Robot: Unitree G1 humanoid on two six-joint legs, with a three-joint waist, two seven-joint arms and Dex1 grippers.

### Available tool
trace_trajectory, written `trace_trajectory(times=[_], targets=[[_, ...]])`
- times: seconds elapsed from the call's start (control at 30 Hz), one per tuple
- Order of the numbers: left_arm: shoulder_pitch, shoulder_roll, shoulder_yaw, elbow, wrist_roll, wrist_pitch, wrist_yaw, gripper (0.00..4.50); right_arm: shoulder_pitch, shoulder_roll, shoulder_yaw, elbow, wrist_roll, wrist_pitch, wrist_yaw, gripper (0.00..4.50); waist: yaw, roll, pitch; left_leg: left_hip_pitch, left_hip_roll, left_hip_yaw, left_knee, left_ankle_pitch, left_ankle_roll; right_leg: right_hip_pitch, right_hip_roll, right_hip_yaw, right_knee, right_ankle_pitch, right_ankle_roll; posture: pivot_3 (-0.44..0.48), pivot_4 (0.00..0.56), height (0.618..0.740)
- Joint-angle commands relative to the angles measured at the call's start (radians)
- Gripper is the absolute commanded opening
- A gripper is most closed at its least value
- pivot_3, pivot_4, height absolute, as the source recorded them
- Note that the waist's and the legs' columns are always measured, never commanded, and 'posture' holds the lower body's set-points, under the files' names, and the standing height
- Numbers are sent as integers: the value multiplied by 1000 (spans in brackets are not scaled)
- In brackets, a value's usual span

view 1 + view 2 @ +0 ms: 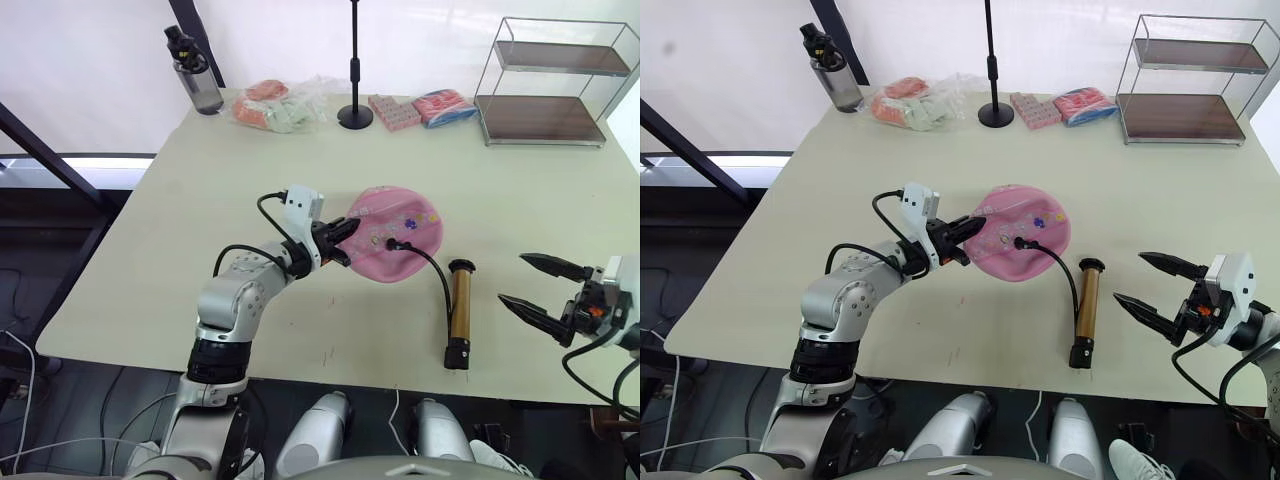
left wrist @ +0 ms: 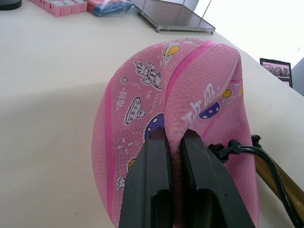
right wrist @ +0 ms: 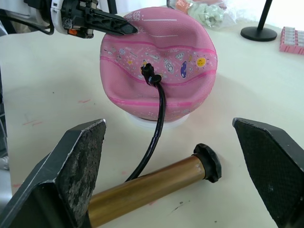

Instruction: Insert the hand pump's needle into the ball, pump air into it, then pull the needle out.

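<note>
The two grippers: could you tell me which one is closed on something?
The left gripper: its fingers pinch a fold of the pink ball. The right gripper hangs open beside the hand pump.

Both eye views look forward and down from the head over the tabletop [image 1: 180,230], sharing the ball [image 1: 395,235] and hand pump [image 1: 460,312]. The left wrist view sits close against the ball; the right wrist view faces both from nearby.

Lighting is bright and even; the backdrop at 12 o'clock is overexposed. Shadows on the table [image 1: 250,180] are soft. Head views are sharp, with slight edge distortion.
</note>
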Motion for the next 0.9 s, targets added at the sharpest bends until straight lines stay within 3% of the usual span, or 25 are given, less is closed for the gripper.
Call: trace_trajectory(times=[0.03, 0.3, 0.9], targets=[[-12, -3, -50, -15, 18, -10, -19, 0, 23, -12, -13, -12, 23, -40, 8, 4474, 1, 0, 0, 0, 0, 0, 0, 0, 0, 0, 0, 0, 0, 0, 0, 0, 150, 736], [-97, 34, -114, 142, 110, -162, -144, 0, 48, -14, 6, -39, 46, -49, 0, 4474, 6, 0, 0, 1, 0, 3, 2, 0, -1, -2, 0, 3, 7, 0, -1, 0, 150, 736], [-419, -3, -150, 852, 311, -736, -488, 0, 78, -12, 6, -67, 57, -73, -23, 4474, 15, -1, 0, 1, 0, 3, 5, 1, -1, -2, 1, 3, 10, 0, -1, 0, 150, 736]])
